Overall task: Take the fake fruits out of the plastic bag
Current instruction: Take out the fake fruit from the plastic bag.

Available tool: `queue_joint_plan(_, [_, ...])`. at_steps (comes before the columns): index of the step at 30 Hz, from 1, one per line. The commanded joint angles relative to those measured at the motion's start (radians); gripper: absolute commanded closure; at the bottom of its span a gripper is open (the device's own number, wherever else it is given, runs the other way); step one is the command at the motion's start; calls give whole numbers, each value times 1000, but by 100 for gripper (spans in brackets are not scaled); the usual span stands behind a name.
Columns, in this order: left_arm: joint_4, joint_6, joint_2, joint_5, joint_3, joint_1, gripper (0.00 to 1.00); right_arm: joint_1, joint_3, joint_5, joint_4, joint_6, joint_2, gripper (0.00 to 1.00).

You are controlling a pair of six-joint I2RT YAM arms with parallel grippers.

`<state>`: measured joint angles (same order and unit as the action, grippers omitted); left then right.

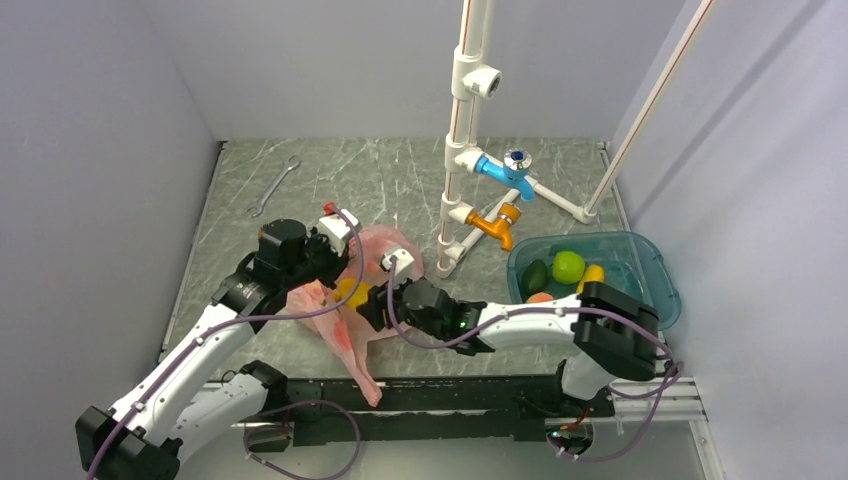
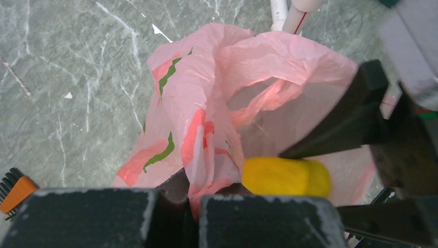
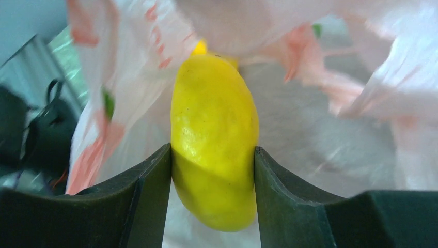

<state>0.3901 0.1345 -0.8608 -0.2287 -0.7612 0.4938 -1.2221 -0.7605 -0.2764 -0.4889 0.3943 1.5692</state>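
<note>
The pink plastic bag lies at the table's middle near the front edge. My left gripper is shut on a fold of the bag's rim and holds the mouth open. My right gripper reaches into the bag and is shut on a yellow mango, both fingers pressed to its sides; the mango also shows in the left wrist view. A green apple, a dark avocado, another yellow mango and a peach lie in the teal tub at the right.
A white pipe stand with a blue tap and an orange tap rises just to the right of the bag. A wrench lies at the back left. An orange brush shows at the left wrist view's edge.
</note>
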Motion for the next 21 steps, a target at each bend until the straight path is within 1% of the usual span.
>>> queue_joint_plan(1, [4, -17, 20, 37, -43, 2, 100, -18, 79, 167, 37, 51, -132, 100])
queue_joint_plan(4, [10, -19, 18, 53, -46, 3, 100, -26, 156, 165, 73, 62, -270, 100])
queue_joint_plan(8, [6, -24, 14, 63, -48, 3, 100, -25, 242, 122, 136, 86, -448, 100])
queue_joint_plan(14, [27, -22, -10, 71, -62, 3, 100, -25, 280, -11, 293, 108, -700, 100])
queue_joint_plan(17, [20, -23, 2, 80, -54, 2, 100, -24, 303, -141, 387, 149, -780, 100])
queue_joint_plan(19, [14, -22, 7, 81, -49, 3, 100, -24, 318, -257, 479, 234, -824, 100])
queue_joint_plan(21, [12, -22, 2, 87, -48, 3, 100, -22, 332, -341, 595, 321, -880, 100])
